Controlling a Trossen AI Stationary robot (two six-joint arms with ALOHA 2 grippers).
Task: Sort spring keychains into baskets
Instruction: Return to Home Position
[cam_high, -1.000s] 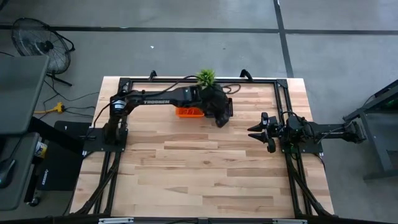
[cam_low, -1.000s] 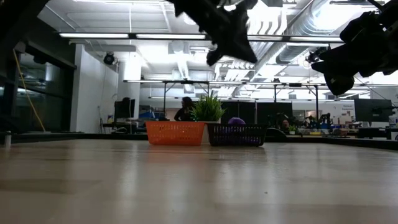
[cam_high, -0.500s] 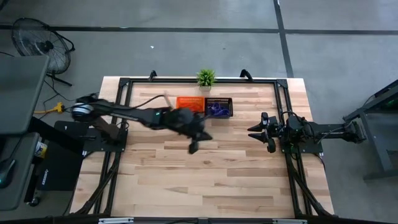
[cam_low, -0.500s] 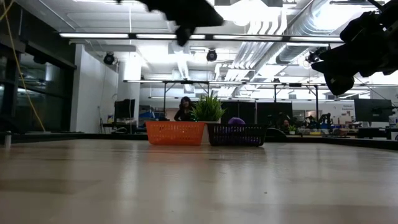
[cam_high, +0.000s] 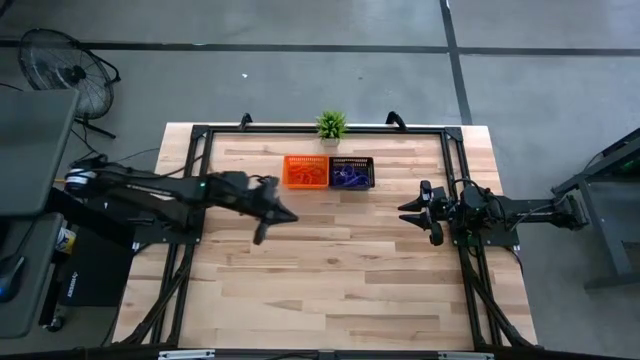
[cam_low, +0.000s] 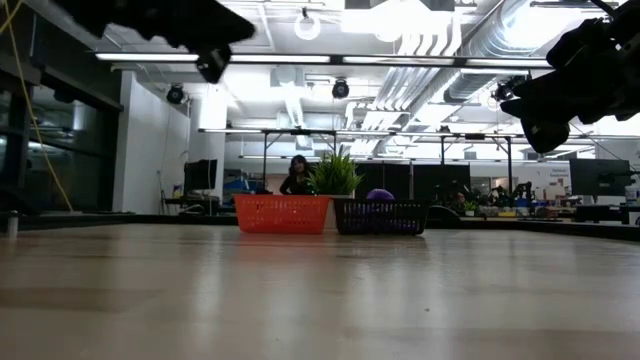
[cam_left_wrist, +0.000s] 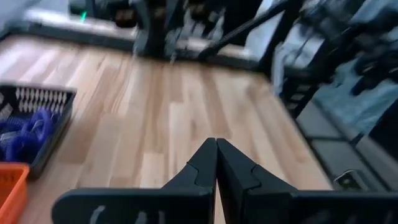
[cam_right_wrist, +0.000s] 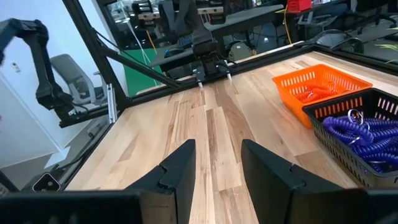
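Note:
The orange basket (cam_high: 306, 171) and the black basket (cam_high: 351, 172) stand side by side near the table's far edge, in front of a small green plant (cam_high: 331, 125). Purple spring keychains (cam_right_wrist: 352, 128) lie heaped in the black basket (cam_right_wrist: 367, 140), and orange-red ones (cam_right_wrist: 309, 93) lie in the orange basket (cam_right_wrist: 317, 84). My left gripper (cam_high: 286, 214) hovers shut and holding nothing above the table, left of and nearer than the baskets; its wrist view shows the fingers (cam_left_wrist: 216, 144) closed together. My right gripper (cam_high: 408, 210) waits open near the table's right side, above the wood.
A black metal frame (cam_high: 200, 135) runs along the table's left, far and right edges. Bare wood (cam_high: 330, 280) stretches across the middle and near half of the table. A fan (cam_high: 55, 60) and a dark cabinet stand on the floor off the table's left side.
My left arm has swung back from over the black basket toward the table's left and near side, and its gripper now hangs above bare wood left of the baskets. The baskets have stayed in place. My right arm has kept still.

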